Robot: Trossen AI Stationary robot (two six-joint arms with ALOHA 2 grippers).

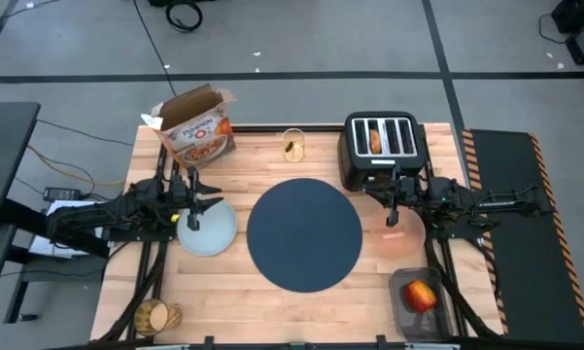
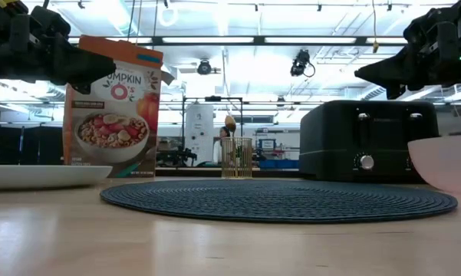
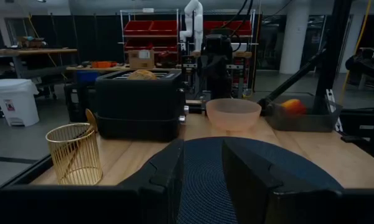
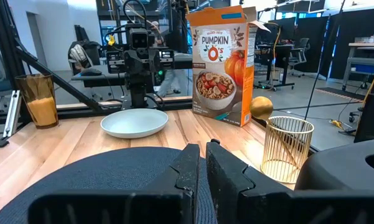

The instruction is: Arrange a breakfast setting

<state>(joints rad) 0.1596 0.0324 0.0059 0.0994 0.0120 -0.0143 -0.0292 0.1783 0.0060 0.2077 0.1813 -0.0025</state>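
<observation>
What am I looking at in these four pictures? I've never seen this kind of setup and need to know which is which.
It is a robot with two dark arms at a wooden table, shown at one moment from four cameras: one overhead, one at table height, and one on each wrist.

The left gripper hovers over a pale plate; its fingers are apart. The right gripper hovers above a pinkish bowl, fingers closed. Neither holds anything.

In the middle lies a round navy placemat. Behind it stand an open cereal box, a gold wire holder with a spoon, and a black toaster with a bagel in one slot. Nearer the front are an amber tumbler and a red apple in a dark tray.
</observation>
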